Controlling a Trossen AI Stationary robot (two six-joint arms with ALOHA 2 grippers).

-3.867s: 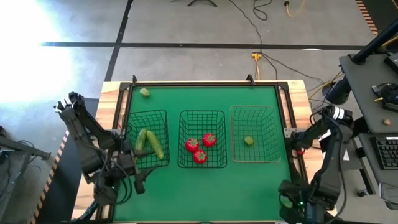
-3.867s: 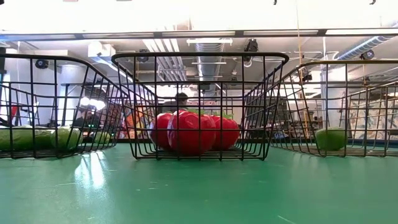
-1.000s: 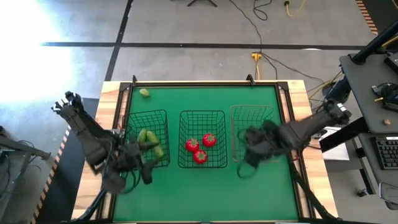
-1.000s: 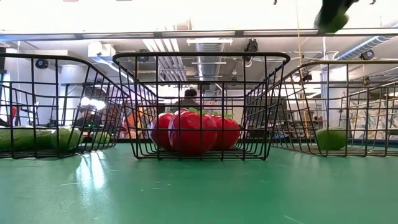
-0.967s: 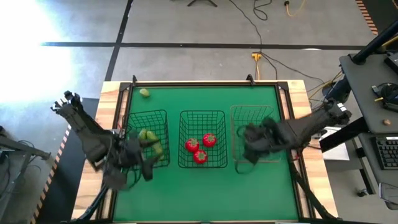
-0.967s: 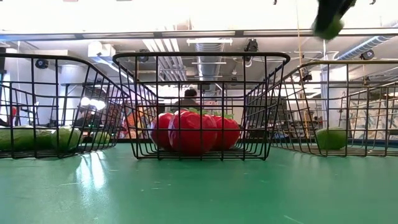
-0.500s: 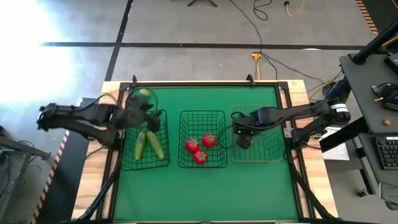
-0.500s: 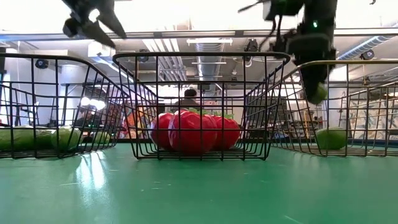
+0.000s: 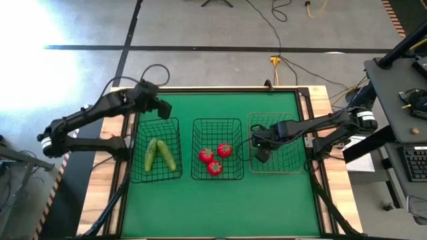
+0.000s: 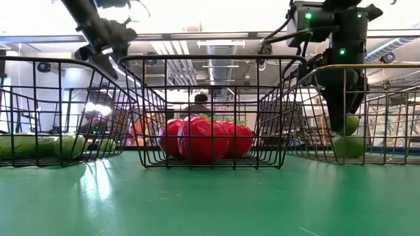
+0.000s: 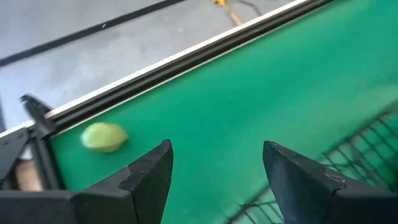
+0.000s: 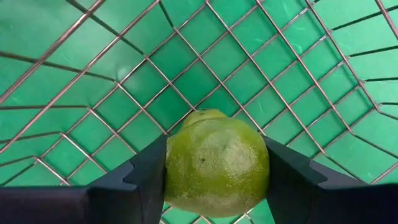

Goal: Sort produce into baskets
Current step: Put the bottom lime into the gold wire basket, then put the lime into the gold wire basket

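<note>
My right gripper [image 9: 262, 155] is inside the tan wire basket [image 9: 287, 127] and is shut on a yellow-green lime [image 12: 216, 165]. A second lime [image 10: 348, 147] lies on the basket floor just under it. My left gripper [image 11: 214, 155] is open and empty over the far edge of the left black basket [image 9: 172, 130]. A third lime [image 11: 104, 137] lies on the green mat near the far left corner, ahead of that gripper. Two cucumbers [image 9: 159, 153] lie in the left basket. Three tomatoes [image 9: 215, 158] lie in the middle black basket [image 9: 217, 123]. My right gripper pinches the lime between its two fingers, one on each of its opposite sides [image 12: 177, 168]. The fingers come from above and point down into the tan basket. The lime [image 10: 352, 123] hangs clear of the basket floor, just above the second lime.
The three baskets stand side by side across the middle of the green mat [image 9: 220, 200]. The mat's near half is bare. A black rail [image 11: 186, 62] and a wooden border run along the far edge, close to the loose lime. People show in the room behind.
My right gripper has carried its lime from high above the tan basket's near side down into that basket, close to the lime lying there. My left gripper has swung from the near left of the table to the far left, over the left basket's far edge.
</note>
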